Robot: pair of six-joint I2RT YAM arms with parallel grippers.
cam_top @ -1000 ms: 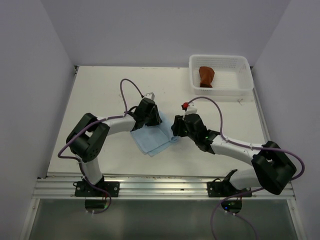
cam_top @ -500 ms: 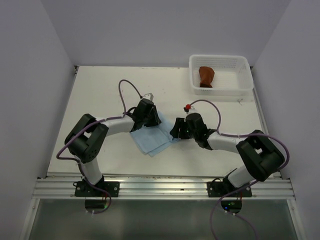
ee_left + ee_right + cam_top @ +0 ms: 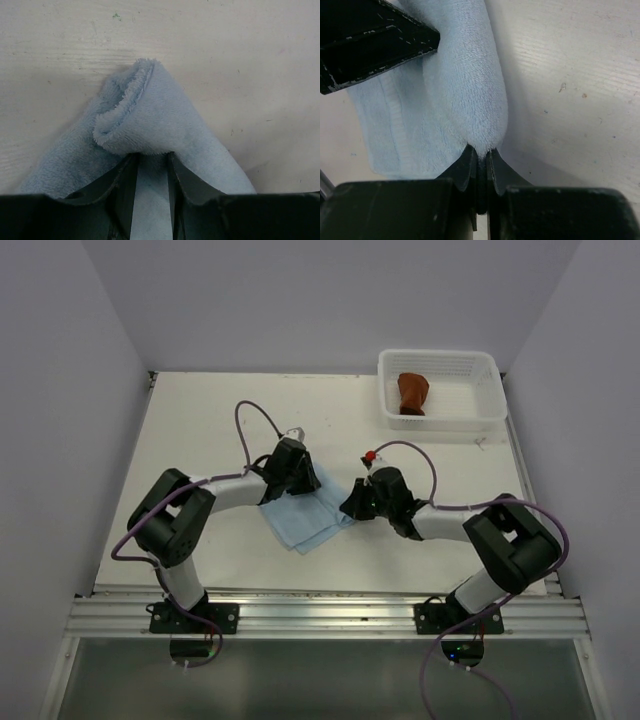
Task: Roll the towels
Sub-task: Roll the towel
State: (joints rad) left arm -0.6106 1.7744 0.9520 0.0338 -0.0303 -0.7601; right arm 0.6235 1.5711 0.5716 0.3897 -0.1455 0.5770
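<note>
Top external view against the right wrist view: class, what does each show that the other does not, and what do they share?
Only the top external view: the white mesh basket at the far right corner of the table, with the rust towel inside it, and most of the outline of the light blue towel.
Only the right wrist view: the right gripper pinched shut on a fold at that towel's edge, with the soft pile seen close up.
Both: the light blue towel lying on the table.
</note>
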